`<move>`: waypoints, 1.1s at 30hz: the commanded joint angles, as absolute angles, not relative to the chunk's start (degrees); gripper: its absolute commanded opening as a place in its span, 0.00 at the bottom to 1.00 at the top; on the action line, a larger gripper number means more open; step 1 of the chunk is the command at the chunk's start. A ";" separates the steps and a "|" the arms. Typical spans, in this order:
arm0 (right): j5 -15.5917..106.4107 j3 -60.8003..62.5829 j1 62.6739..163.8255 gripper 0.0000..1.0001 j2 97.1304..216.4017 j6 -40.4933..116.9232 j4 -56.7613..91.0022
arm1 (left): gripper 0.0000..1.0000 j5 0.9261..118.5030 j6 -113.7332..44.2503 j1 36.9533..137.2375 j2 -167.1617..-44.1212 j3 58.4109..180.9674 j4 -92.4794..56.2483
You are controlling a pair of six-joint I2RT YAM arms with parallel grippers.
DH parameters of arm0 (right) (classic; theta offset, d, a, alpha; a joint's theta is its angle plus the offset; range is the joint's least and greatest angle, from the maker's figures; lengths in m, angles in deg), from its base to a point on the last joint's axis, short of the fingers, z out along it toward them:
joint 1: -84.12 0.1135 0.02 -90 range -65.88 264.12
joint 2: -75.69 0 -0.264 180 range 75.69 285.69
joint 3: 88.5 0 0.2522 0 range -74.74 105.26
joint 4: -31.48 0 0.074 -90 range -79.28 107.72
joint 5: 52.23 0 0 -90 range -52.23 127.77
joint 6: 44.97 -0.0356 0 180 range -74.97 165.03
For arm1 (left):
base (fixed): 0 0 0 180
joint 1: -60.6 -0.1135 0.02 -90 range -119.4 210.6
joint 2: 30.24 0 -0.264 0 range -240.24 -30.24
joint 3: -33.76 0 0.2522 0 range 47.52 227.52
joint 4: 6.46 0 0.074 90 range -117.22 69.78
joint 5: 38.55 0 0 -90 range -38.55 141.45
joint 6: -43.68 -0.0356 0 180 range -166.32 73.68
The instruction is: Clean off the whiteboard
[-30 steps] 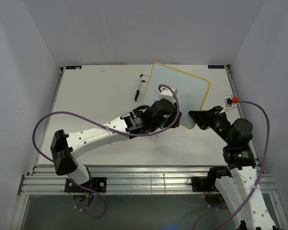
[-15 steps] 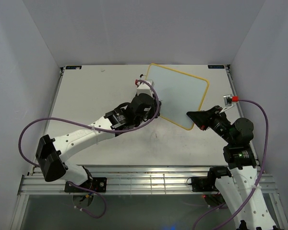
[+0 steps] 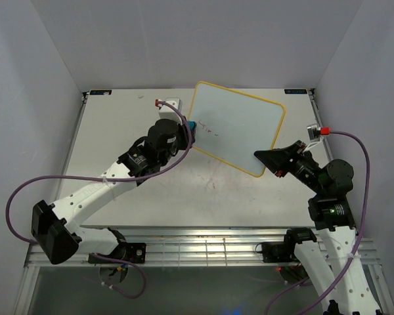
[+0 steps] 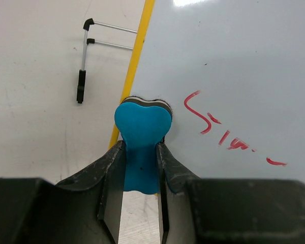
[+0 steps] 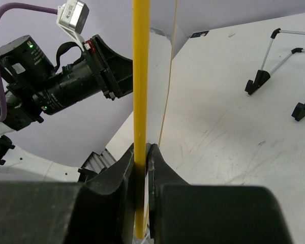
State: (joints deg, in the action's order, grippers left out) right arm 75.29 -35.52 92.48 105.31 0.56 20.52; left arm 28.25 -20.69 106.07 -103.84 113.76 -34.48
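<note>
Left pincer (image 4: 140, 152) holds eraser (image 4: 142, 119) against whiteboard (image 4: 234, 61); right pincer (image 5: 141, 155) clamps its edge.

Lab cell: white walls (image 3: 184, 39) enclose a table (image 3: 118, 125).

Face of whiteboard (image 4: 234, 66) smooth, glossy, glare near top; its frame (image 4: 135, 56) yellow, smooth, plastic-looking. Red marker strokes (image 4: 213, 127) thin, matt. Blue eraser (image 4: 142, 124) — matt, foam-like, darker layer beneath. Black matt plastic on fingers (image 4: 112, 173) of left tool (image 4: 140, 150). Off-white counter (image 4: 35, 117) matt, faintly scuffed. Thin wire stand (image 4: 84, 56) — bright metal, black tips.
</note>
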 commanded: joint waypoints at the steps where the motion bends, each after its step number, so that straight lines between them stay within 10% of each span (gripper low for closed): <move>1: 88.57 -30.36 94.32 0.08 103.81 -6.12 33.80 | 0.00 31.58 -23.90 105.33 -103.01 112.04 -30.25; 33: 91.47 -34.49 94.32 0.08 106.18 0.11 35.56 | 0.00 44.43 -24.35 115.87 -112.06 120.82 -27.34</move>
State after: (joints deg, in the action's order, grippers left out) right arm 77.01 -36.29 92.33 107.10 4.30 21.09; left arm 37.59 -25.72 108.74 -111.77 120.69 -30.39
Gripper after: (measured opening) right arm 0.186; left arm 0.362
